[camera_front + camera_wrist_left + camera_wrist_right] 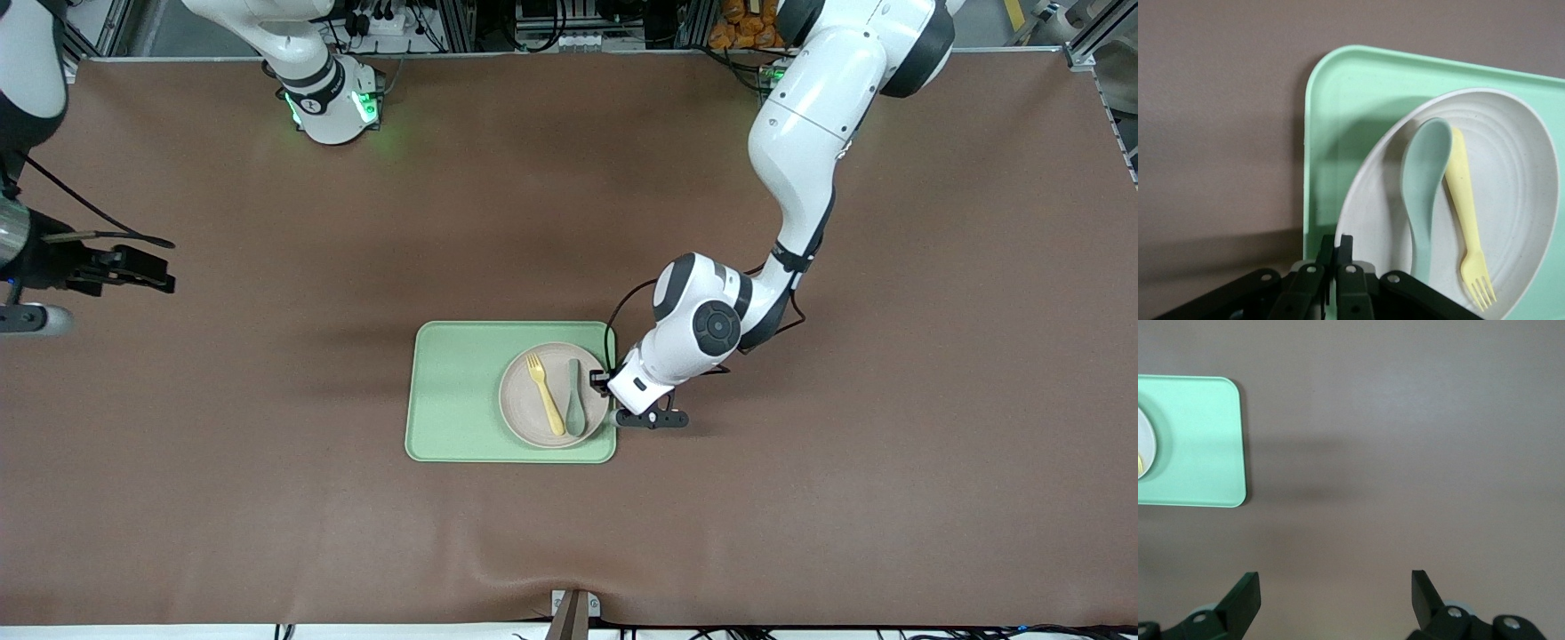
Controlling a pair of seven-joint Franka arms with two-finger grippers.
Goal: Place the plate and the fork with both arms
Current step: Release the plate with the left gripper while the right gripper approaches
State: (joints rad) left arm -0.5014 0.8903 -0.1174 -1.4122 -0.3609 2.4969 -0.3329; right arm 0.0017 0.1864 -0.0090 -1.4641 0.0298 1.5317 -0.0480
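We are pinching the plate's (1511,200) rim in our left gripper's (1336,257) closed jaws; the fork (1468,220) is lying on it. Our right gripper (1335,597) is moving, jaws spread, over bare worktop (800,516).

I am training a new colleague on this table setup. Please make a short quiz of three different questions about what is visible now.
1. True or false: the fork lies on the plate.
2. Which tool is shut at the plate's rim? A) left tool B) right tool
3. Fill in: the plate sits on the green ____.

Key:
1. True; it lies beside the spoon.
2. A; the right tool is open over bare table, moving.
3. tray
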